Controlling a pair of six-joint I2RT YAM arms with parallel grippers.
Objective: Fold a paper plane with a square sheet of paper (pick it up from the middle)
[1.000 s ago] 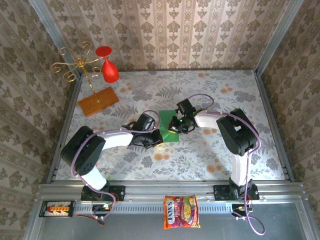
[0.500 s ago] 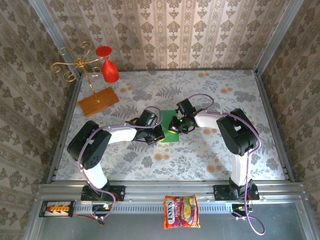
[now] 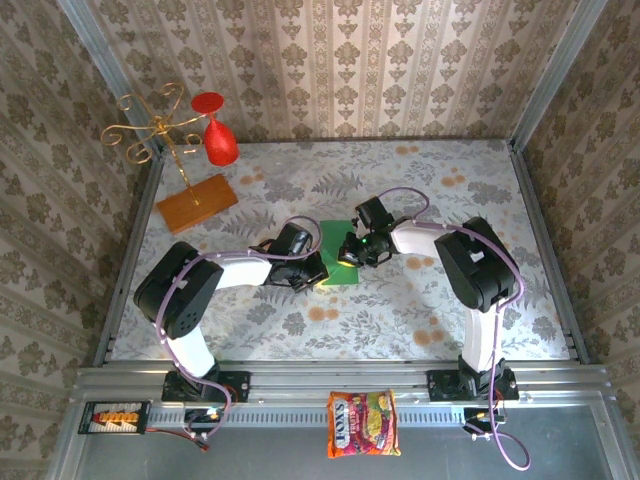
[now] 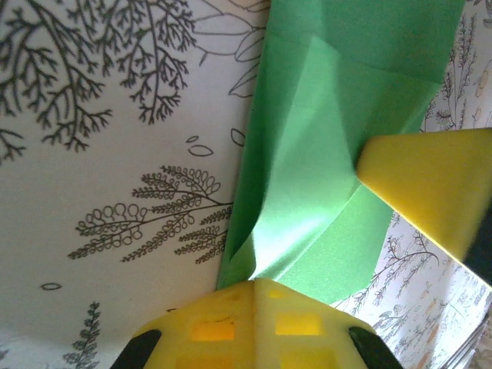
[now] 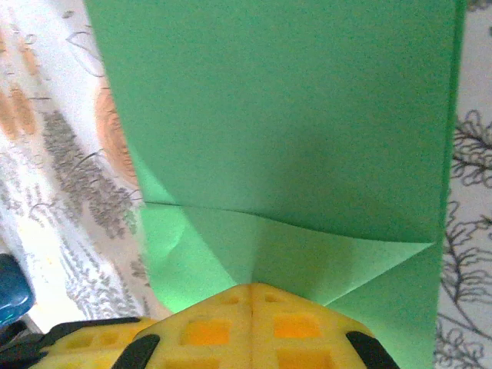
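Both arms bend inward, their jaws pressed together atop the square sheet of paper [image 5: 292, 115].

There were two arms, the left arm [image 3: 215, 275] and the right arm [image 3: 470, 262]. There were two grippers, one to each arm: the left gripper [image 3: 318, 272] and the right gripper [image 3: 348, 250]. There was one green sheet [image 3: 336, 233] and one table [image 3: 450, 180]. One orange-brown board [image 3: 197, 203], one gold wire rack [image 3: 150, 125] and one red glass [image 3: 218, 140] were counted at the far left. At the near edge were one snack packet [image 3: 363, 423] and one small box [image 3: 115, 417].
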